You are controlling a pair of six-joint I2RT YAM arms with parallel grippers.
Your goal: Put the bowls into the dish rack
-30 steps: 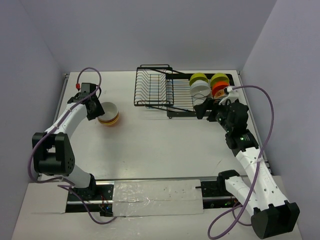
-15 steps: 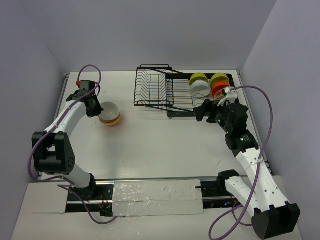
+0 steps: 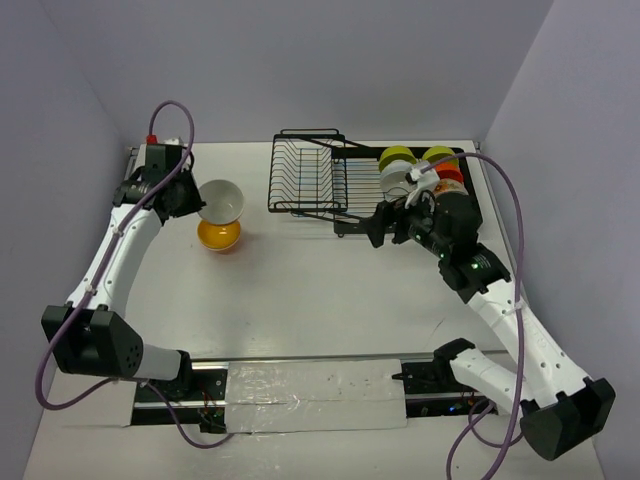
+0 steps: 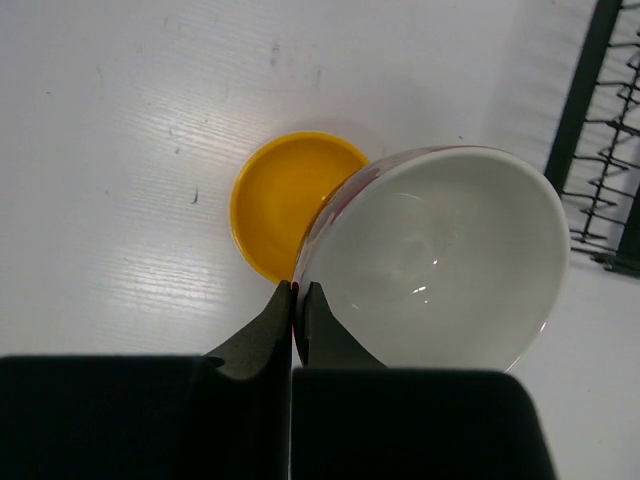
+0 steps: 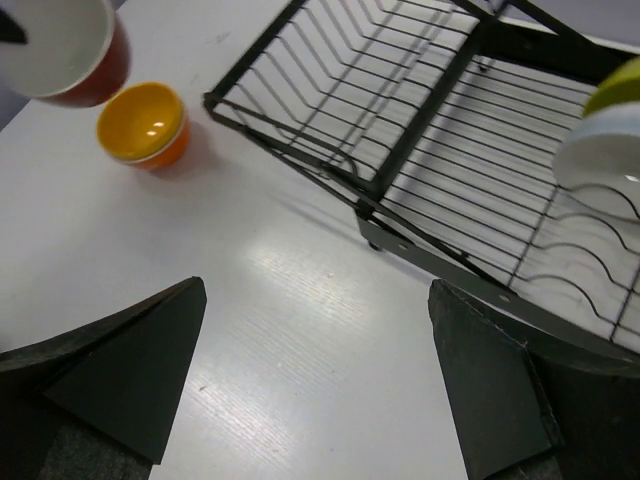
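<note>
My left gripper (image 3: 187, 203) (image 4: 297, 292) is shut on the rim of a white-inside, red-outside bowl (image 3: 222, 201) (image 4: 435, 260) and holds it above the table. Under it a yellow-orange bowl (image 3: 220, 235) (image 4: 292, 200) sits on the table; it also shows in the right wrist view (image 5: 144, 124). The black wire dish rack (image 3: 330, 183) (image 5: 420, 120) stands at the back with several bowls (image 3: 400, 172) on edge in its right section. My right gripper (image 3: 385, 228) (image 5: 320, 395) is open and empty over the table in front of the rack.
Grey walls close in the table on the left, back and right. The rack's left prong section (image 3: 305, 175) holds nothing.
My left gripper has lifted the white bowl off the yellow-orange bowl, which stays on the table. My right gripper has moved left, away from the rack's bowls.
</note>
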